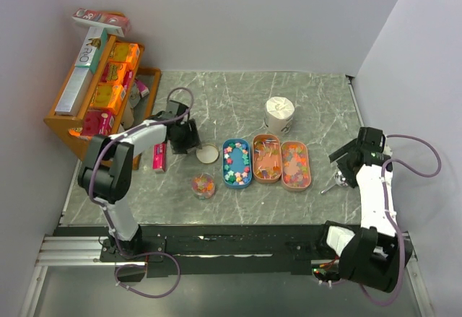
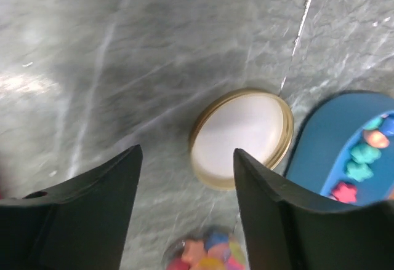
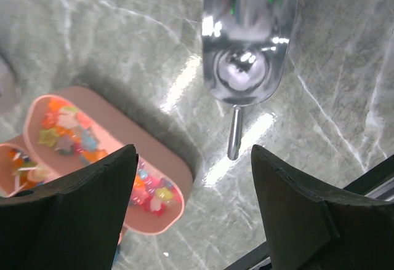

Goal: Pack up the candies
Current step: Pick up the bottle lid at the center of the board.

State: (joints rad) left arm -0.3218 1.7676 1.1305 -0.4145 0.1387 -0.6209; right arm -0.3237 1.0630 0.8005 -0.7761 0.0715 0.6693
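Note:
The candies (image 1: 236,167), tiny and mixed in colour, fill three oval trays at the table's middle: a blue tray (image 1: 236,141), an orange one (image 1: 266,137) and a pink one (image 1: 295,144). More candies (image 2: 206,254) sit in a small clear jar (image 1: 203,185). Its round lid (image 2: 241,138) lies flat beside the blue tray (image 2: 320,141). My left gripper (image 2: 186,153) hangs open just above the lid and jar, holding nothing. My right gripper (image 3: 194,150) is open over the table right of the pink tray (image 3: 123,135). A metal scoop (image 3: 246,42) lies free ahead of its fingertips.
A white paper cup (image 1: 279,115) stands behind the trays. A flat pink packet (image 1: 159,157) lies left of the lid. A wooden rack (image 1: 61,122) with orange boxes stands at the far left. White walls close in both sides.

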